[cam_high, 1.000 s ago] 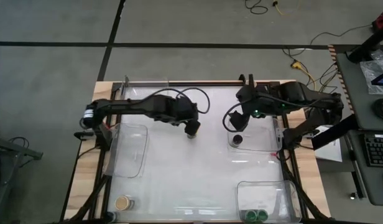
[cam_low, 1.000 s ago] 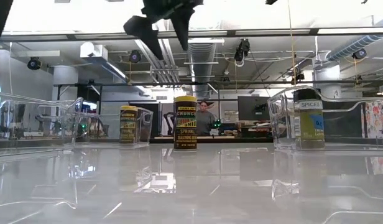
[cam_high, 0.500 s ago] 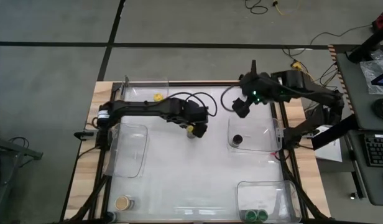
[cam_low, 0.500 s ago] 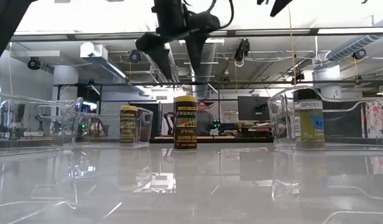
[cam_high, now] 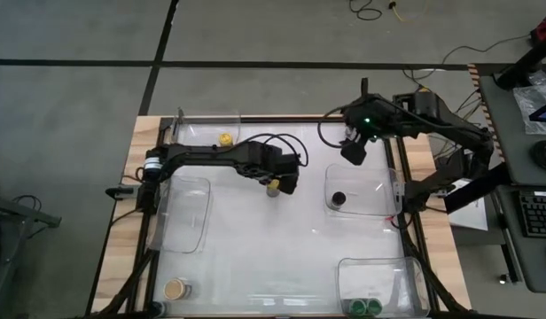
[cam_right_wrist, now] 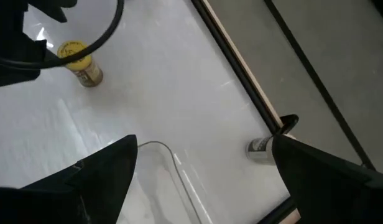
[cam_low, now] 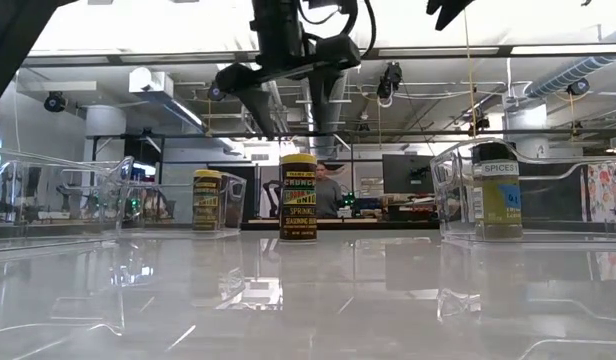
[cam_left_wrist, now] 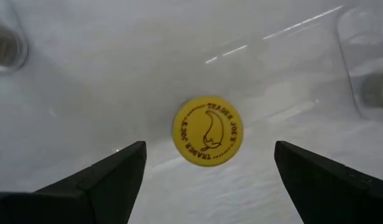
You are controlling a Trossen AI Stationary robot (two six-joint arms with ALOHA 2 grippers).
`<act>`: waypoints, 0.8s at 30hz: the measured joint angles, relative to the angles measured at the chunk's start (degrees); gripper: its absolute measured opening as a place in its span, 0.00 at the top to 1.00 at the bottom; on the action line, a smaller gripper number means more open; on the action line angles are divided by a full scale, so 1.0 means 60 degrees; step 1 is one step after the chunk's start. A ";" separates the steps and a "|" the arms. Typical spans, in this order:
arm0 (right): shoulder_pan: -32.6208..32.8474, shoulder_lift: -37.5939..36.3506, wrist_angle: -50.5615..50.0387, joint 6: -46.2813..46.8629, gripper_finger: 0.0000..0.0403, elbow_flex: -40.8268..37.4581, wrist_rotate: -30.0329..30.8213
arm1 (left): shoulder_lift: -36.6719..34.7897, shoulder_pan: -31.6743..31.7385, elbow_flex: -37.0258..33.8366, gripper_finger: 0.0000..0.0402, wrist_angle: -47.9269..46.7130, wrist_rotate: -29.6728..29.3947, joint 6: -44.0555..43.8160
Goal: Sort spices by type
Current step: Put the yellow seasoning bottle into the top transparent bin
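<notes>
A spice jar with a yellow lid (cam_left_wrist: 207, 130) stands upright on the white table near its middle (cam_high: 273, 187) (cam_low: 299, 197). My left gripper (cam_left_wrist: 210, 149) hangs open above it, pointing steeply down, one finger on either side and clear of the lid (cam_low: 278, 95). My right gripper (cam_high: 351, 151) is open and holds nothing, raised over the far right of the table (cam_right_wrist: 204, 146). A black-lidded jar (cam_high: 339, 198) (cam_low: 496, 190) stands in a clear tray (cam_high: 370, 190). Another yellow-lidded jar (cam_high: 225, 138) (cam_low: 207, 200) stands in the far tray.
A long clear tray (cam_high: 186, 213) lies at the left. A tan-lidded jar (cam_high: 176, 288) stands at the near left corner. Two green-lidded jars (cam_high: 366, 306) sit in the near right tray (cam_high: 379, 275). The wooden table edge (cam_right_wrist: 241, 74) runs by the right arm.
My left gripper has sunk toward the yellow-lidded jar in the middle, shifted a little toward the table's right edge and rolled its wrist, staying open. My right gripper has drawn away from the tray with the black-lidded jar toward the far right corner, turning as it went.
</notes>
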 joint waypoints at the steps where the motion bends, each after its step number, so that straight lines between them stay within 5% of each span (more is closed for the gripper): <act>1: 0.0000 -0.0022 0.0003 -0.0076 0.10 0.0000 0.0004 | 0.0000 0.0000 -0.0051 0.16 0.0000 0.0001 -0.0142; 24: 0.0000 -0.0135 -0.0177 -0.0001 0.10 0.0000 0.0011 | 0.0000 -0.0001 -0.1288 0.16 0.1344 -0.0415 -0.1529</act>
